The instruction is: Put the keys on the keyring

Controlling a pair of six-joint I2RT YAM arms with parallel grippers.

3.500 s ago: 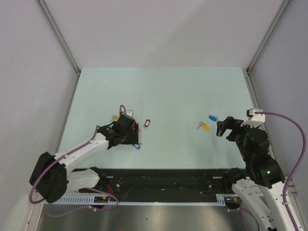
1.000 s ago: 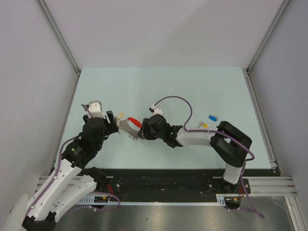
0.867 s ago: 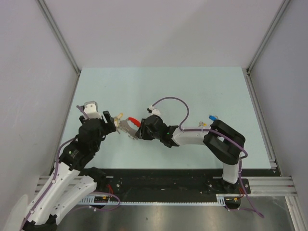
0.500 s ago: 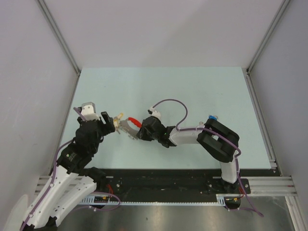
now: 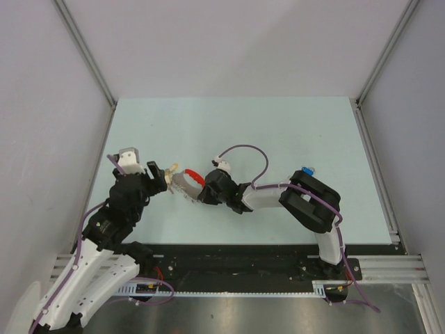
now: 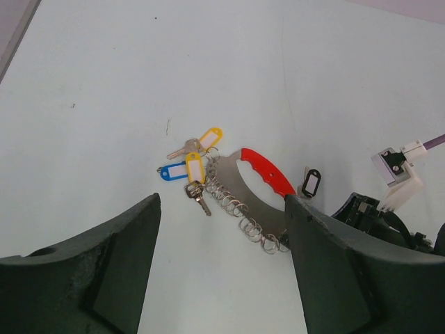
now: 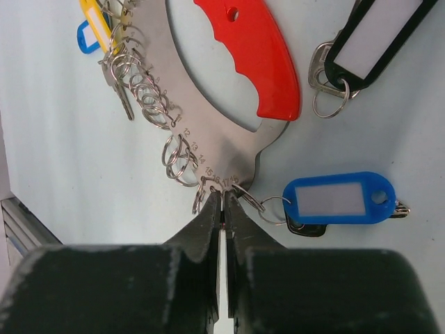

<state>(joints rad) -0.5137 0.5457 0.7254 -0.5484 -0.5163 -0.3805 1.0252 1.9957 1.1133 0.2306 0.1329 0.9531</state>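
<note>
The keyring (image 7: 208, 118) lies flat, a grey metal arc with a red section (image 7: 254, 56) and several small rings along its outer edge. A blue-tagged key (image 7: 337, 200) hangs by its ring at the arc's near end. A black-tagged key (image 7: 375, 31) lies loose beside the red section. My right gripper (image 7: 222, 198) is shut, its tips against the arc's end among the small rings. My left gripper (image 6: 222, 229) hovers open above the keyring (image 6: 243, 198), touching nothing. In the top view both grippers flank the keyring (image 5: 183, 185).
Yellow tags (image 6: 195, 167) and a small blue tag (image 6: 172, 171) hang at the keyring's far end. A short blue tag (image 5: 308, 170) peeks out behind my right arm's elbow. Frame rails border the table's left and right edges.
My right gripper's jaws have closed at the keyring's end, and the right arm's elbow has swung a little left. The left arm has risen and shifted a little sideways.
</note>
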